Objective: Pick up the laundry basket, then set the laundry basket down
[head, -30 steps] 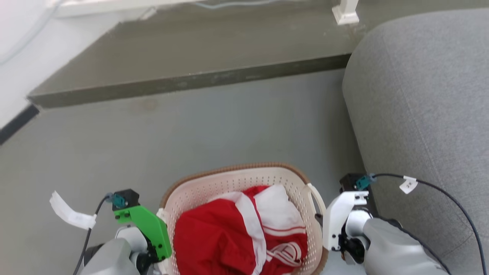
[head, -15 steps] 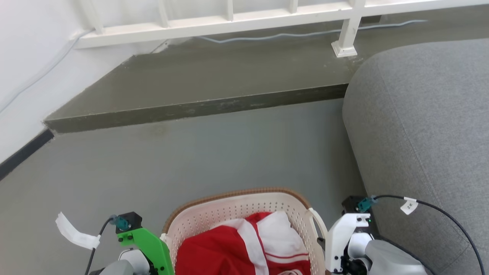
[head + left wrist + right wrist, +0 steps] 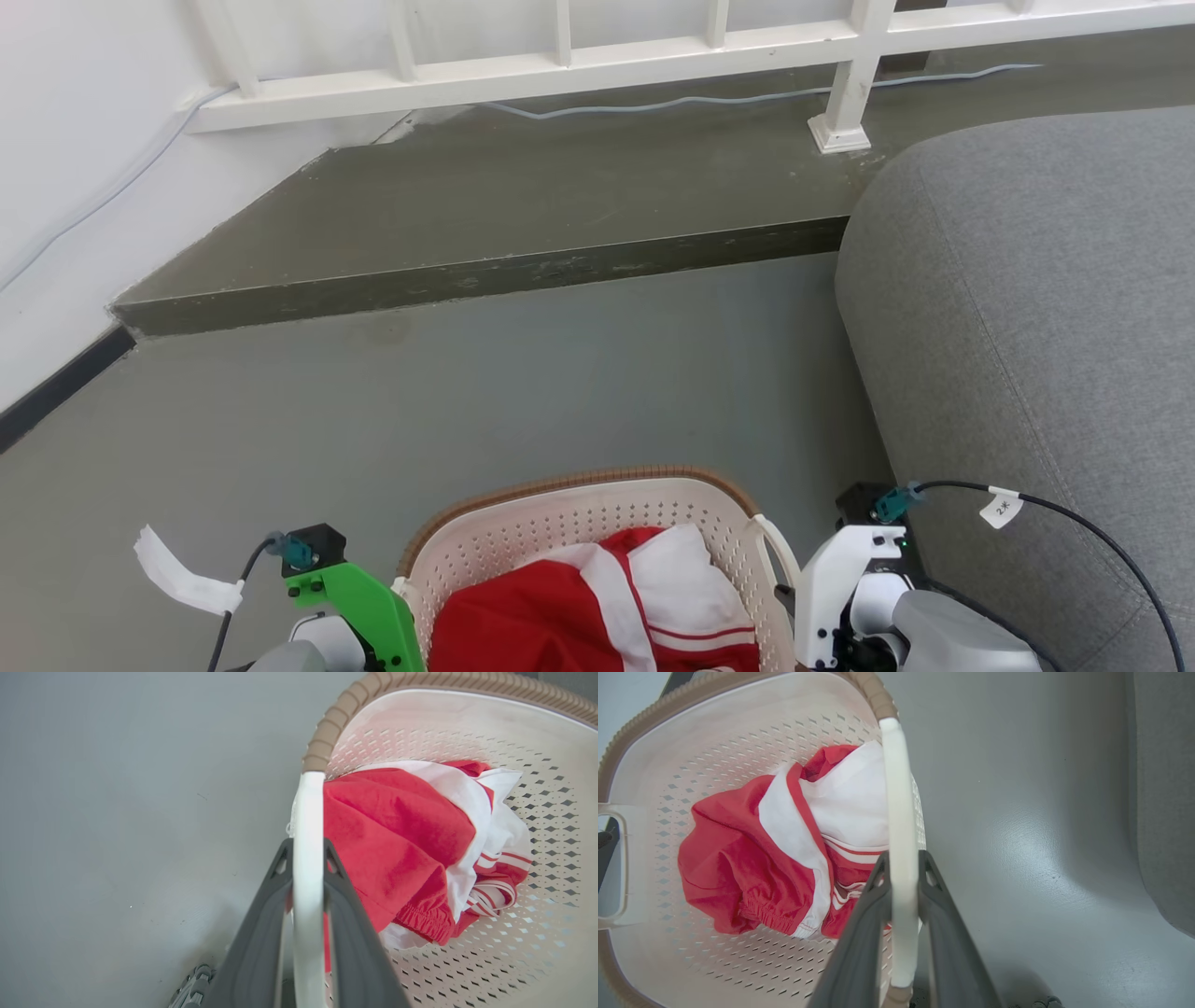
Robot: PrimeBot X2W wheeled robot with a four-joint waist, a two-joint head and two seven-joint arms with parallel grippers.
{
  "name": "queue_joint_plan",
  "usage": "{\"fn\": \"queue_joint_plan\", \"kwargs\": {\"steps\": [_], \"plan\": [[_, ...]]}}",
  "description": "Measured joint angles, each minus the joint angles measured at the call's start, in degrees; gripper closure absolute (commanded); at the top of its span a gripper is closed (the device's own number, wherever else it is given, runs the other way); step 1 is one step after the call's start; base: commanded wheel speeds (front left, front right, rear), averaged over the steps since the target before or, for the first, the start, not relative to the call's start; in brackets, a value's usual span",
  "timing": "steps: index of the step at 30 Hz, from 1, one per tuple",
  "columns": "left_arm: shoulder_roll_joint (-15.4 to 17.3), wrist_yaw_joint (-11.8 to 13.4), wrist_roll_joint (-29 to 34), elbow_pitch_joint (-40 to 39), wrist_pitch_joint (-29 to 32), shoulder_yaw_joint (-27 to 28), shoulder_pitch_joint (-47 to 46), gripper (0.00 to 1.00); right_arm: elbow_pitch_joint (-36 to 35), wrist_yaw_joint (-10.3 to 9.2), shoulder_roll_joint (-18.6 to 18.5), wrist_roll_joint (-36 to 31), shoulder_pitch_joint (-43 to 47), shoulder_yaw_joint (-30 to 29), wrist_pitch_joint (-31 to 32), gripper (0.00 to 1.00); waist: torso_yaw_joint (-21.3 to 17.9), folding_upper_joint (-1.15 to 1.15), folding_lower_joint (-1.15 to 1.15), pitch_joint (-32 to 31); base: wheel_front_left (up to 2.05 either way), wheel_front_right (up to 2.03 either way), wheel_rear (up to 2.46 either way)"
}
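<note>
Two-handed carry: the left claw (image 3: pixel 306 851) is pinched on the left handle (image 3: pixel 307 812) of the laundry basket (image 3: pixel 560 485), and the right claw (image 3: pixel 903 863) is pinched on the right handle (image 3: pixel 896 788). The basket sits between them, apparently lifted off the grey floor (image 3: pixel 467 392) beside a grey sofa (image 3: pixel 1027 327), with red-and-white clothing (image 3: pixel 579 616) inside. Setting down next calls for lowering both arms evenly before release. Since a second ago the head camera has tilted up, revealing a white railing (image 3: pixel 560 65).

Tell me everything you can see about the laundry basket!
The laundry basket is cream-white plastic with small holes, rounded corners and a brown woven-look rim. Red-and-white clothing lies bunched inside. Its two white loop handles are each clamped: one by the left gripper, one by the right gripper. It is upright, beside a grey sofa.
</note>
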Motion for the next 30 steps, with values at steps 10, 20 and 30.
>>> {"fn": "queue_joint_plan", "kwargs": {"steps": [10, 20, 30], "plan": [[0.0, 0.0, -0.2, 0.1, 0.0, -0.1, 0.0, 1.00, 0.0, -0.01, 0.0, 0.5, 0.0, 0.5, 0.0, 1.00, -0.2, 0.00, 0.00, -0.1, 0.00, 0.00, 0.00], [0.0, 0.0, -0.2, 0.2, 0.0, -0.1, 0.0, 1.00, -0.1, -0.02, 0.0, 1.0, 0.0, 0.8, 0.0, 1.00, -0.2, 0.00, 0.00, -0.1, 0.00, 0.00, 0.00], [0.0, 0.0, -0.3, 0.2, 0.1, -0.1, 0.1, 1.00, -0.2, -0.03, 0.0, 1.5, 0.0, 1.3, 0.0, 1.00, -0.2, 0.00, 0.00, 0.0, 0.00, 0.00, 0.00]]}}
